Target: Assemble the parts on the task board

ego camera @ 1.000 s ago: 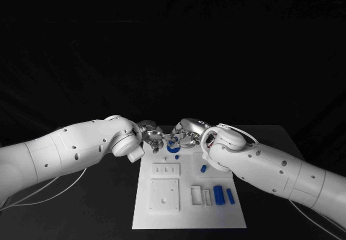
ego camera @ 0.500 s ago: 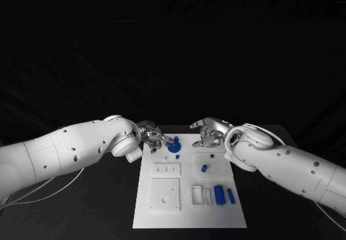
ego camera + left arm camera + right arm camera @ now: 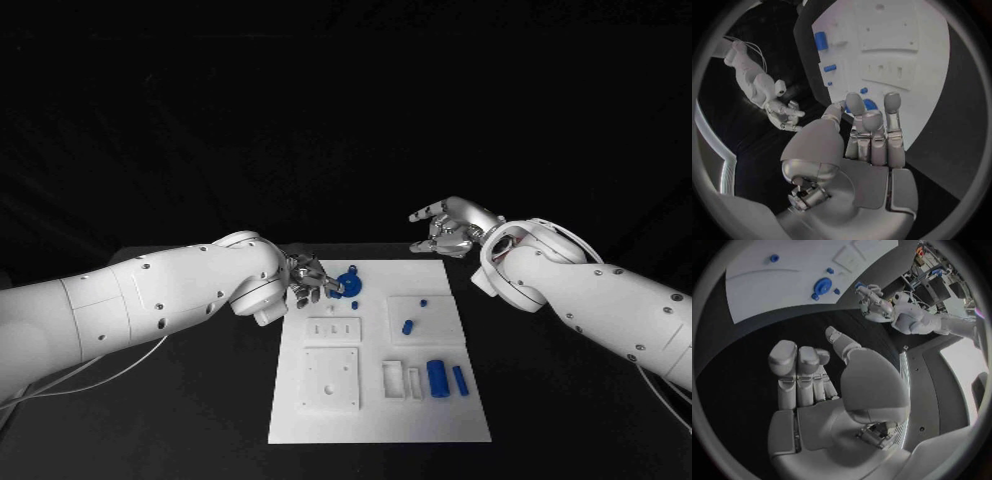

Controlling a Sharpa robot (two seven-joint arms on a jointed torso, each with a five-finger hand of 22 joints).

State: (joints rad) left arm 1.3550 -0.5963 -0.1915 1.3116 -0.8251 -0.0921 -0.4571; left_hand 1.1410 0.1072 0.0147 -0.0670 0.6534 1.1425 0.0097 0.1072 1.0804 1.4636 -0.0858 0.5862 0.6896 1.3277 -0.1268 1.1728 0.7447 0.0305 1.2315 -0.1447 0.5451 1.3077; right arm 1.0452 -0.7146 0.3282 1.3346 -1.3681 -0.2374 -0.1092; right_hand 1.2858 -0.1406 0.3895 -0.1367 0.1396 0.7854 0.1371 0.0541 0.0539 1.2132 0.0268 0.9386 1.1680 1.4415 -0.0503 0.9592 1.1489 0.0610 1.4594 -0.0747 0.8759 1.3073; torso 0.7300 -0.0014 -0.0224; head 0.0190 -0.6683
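The white task board (image 3: pixel 375 410) lies in the middle of the black table. A round blue part (image 3: pixel 348 285) sits at its far left corner, also seen as the blue part (image 3: pixel 823 285) and, past my fingertips, as the blue part (image 3: pixel 869 104). My left hand (image 3: pixel 307 280) hovers just left of it with fingers nearly closed; whether they touch it I cannot tell. My right hand (image 3: pixel 450 228) is raised beyond the board's far right corner, fingers apart and empty. My left hand (image 3: pixel 870 135) and right hand (image 3: pixel 817 385) show bare palms.
A short blue peg (image 3: pixel 408 326) and a tiny one (image 3: pixel 423 300) stand mid-board. Two blue bars (image 3: pixel 437 381) (image 3: pixel 460 379) lie beside white blocks (image 3: pixel 395 382) near the front right. White plates (image 3: pixel 330 381) with holes fill the left half. Black table surrounds the board.
My right hand has left the round blue part, rising back and to the right, off the board. My left hand stays beside the part, which rests on the board.
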